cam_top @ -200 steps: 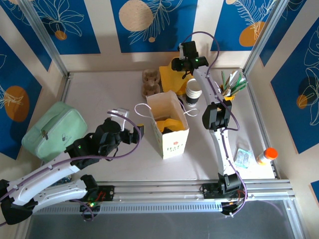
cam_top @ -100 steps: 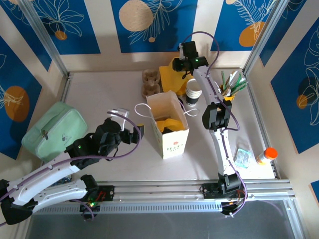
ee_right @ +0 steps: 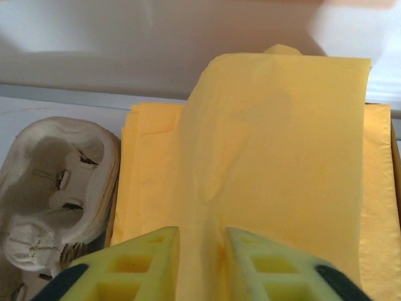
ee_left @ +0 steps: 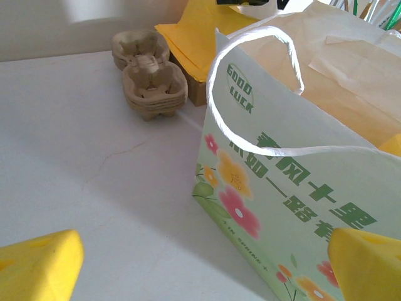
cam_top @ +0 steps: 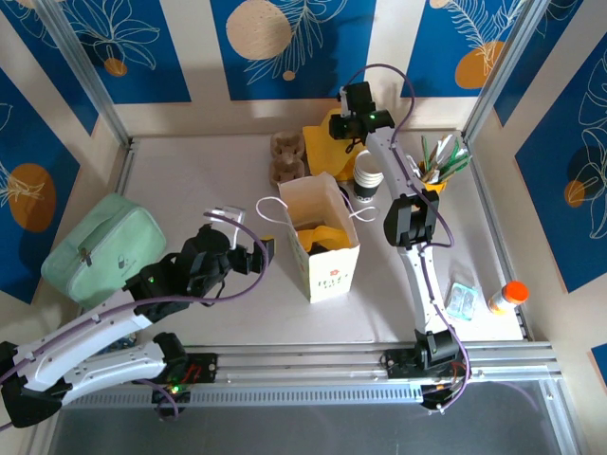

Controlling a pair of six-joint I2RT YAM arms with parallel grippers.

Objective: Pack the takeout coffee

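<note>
The takeout coffee is hidden from me. My right gripper (cam_top: 343, 131) (ee_right: 202, 235) is at the back of the table over a stack of yellow napkins (cam_top: 321, 144) (ee_right: 294, 150). Its yellow fingers (ee_right: 150, 257) are closing on a raised fold of the top napkin, which puckers up between them. A flowered paper bag (cam_top: 323, 237) (ee_left: 294, 182) stands open mid-table, with yellow paper showing inside. My left gripper (cam_top: 268, 248) (ee_left: 203, 263) hangs wide open just left of the bag's near corner, holding nothing.
Moulded pulp cup carriers (cam_top: 286, 156) (ee_left: 147, 75) (ee_right: 56, 188) sit left of the napkins. A stack of lidless cups (cam_top: 368, 173) stands right of the bag. A cutlery holder (cam_top: 438, 163) is further right. A mint pouch (cam_top: 104, 246) lies at the left, an orange-capped bottle (cam_top: 505, 296) at the right.
The right gripper's fingers have closed in on the napkin fold at the back. The left arm has not moved.
</note>
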